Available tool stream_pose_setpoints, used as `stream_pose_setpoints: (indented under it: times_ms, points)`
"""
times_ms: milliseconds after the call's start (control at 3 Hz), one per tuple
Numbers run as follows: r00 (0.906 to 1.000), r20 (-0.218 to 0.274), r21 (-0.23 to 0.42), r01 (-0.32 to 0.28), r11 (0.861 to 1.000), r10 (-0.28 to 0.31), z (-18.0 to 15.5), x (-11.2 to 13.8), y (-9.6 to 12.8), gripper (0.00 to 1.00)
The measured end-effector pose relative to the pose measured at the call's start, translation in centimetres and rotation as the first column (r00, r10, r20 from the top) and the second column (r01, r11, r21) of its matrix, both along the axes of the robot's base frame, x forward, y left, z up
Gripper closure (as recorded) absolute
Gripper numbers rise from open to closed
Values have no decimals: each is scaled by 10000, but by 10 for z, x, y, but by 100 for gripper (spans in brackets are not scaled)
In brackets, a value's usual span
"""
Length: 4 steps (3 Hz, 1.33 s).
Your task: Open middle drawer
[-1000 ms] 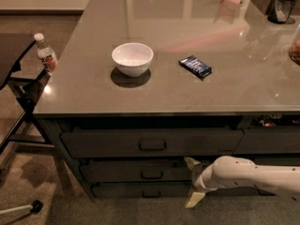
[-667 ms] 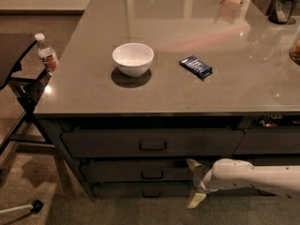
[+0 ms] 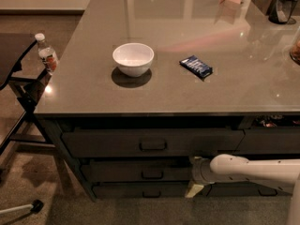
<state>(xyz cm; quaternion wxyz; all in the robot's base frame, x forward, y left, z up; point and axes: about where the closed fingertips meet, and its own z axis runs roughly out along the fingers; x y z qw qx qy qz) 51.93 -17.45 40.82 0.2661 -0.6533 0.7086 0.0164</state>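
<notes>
The grey countertop fills the upper frame, with three wide drawers stacked beneath it. The white robot arm reaches in low from the lower right, likely to meet the drawer fronts at their own height. The middle drawer sits shut at lower centre, between a taller front and a thinner one. The gripper hangs at that drawer's right end, spread open, well apart from the small loop handle. A white bowl and blue packet lie above.
</notes>
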Motion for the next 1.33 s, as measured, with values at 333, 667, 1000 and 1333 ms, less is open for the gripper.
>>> stream_pose_setpoints:
  times_ms: [333,667,1000,1333]
  points:
    - [10000,0,0,0,10000,0,0,0,0,0]
    - [10000,-1,0,-1,10000,1,0,0,0,19]
    - [10000,-1,0,-1,10000,1,0,0,0,42]
    - [10000,-1,1,-1,10000,1,0,0,0,65]
